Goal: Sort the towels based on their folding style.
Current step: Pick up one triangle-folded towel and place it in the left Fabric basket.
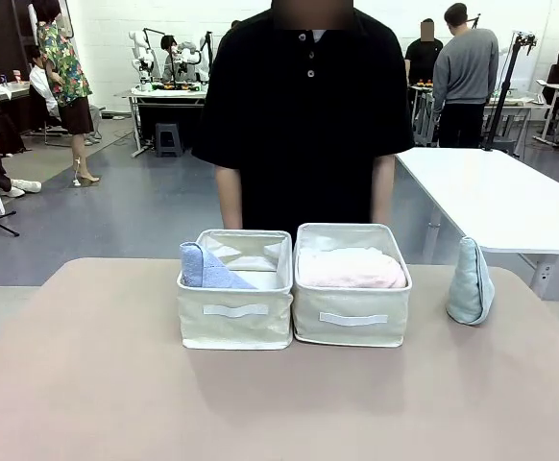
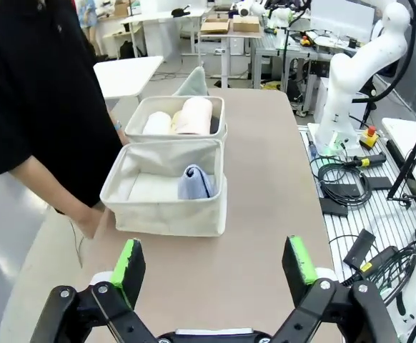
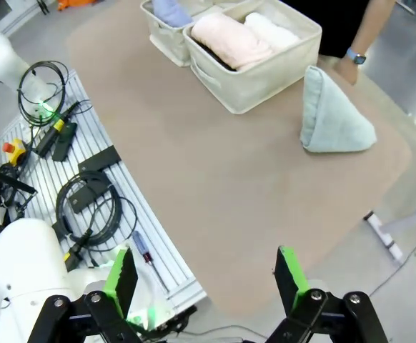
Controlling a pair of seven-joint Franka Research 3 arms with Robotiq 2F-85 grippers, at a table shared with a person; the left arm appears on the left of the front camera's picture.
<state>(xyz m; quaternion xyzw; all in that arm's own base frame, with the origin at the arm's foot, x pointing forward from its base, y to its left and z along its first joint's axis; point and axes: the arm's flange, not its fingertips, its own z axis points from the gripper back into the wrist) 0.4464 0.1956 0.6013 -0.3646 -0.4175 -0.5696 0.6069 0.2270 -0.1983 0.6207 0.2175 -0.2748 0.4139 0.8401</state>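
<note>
Final step in hand, by the look of it: mint-green cone towel (image 1: 471, 283) standing alone on the table (image 1: 97, 384) near its far right corner, lavender-blue cone towel (image 1: 203, 269) already in the left bin (image 1: 236, 331), rolled towels (image 1: 352, 269) in the right bin (image 1: 352, 336) touching it. Left pincer (image 2: 214, 261) and right pincer (image 3: 206, 275) both spread wide, gripping nothing, out at the left and right ends of the table. Next, reach for the mint cone, grip across its soft body, carry over the right bin standing between, and mind the person's hand (image 3: 345, 70) near the far edge.
</note>
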